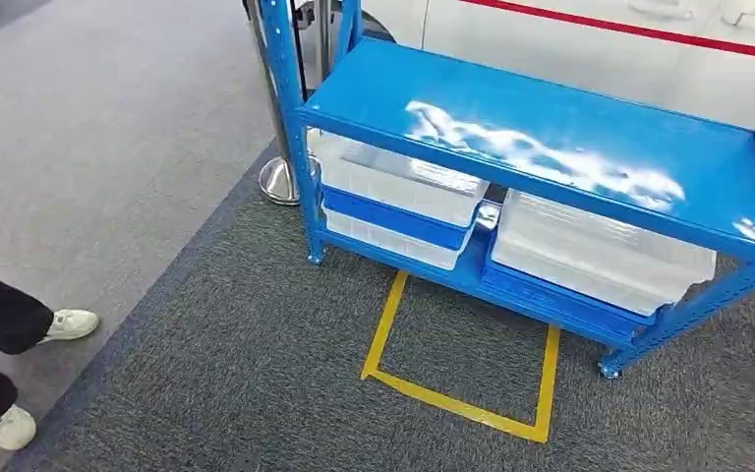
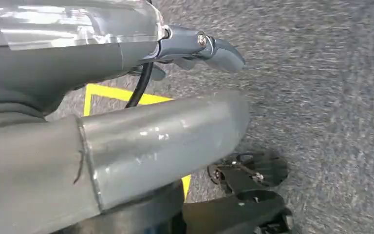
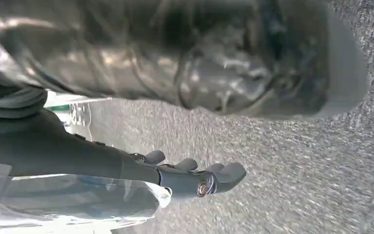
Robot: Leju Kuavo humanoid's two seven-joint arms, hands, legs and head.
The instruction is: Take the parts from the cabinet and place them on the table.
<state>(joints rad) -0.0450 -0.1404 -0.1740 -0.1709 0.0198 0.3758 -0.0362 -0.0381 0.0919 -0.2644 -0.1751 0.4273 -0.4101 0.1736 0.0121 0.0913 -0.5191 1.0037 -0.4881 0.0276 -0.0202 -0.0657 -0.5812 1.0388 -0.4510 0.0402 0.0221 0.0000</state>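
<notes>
Currently approach step: blue rack (image 1: 551, 147) ahead, clear bins (image 1: 398, 187) on lower shelf. Left hand (image 2: 199, 48), right hand (image 3: 195, 178) hang empty, fingers loosely apart. Next: reach for bin.

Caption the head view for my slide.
Blue shelf rack holding clear bins behind yellow floor tape.

Grey fingers (image 3: 190, 171) with a silver screw, a black cable, glossy silver-grey arm covers.
</notes>
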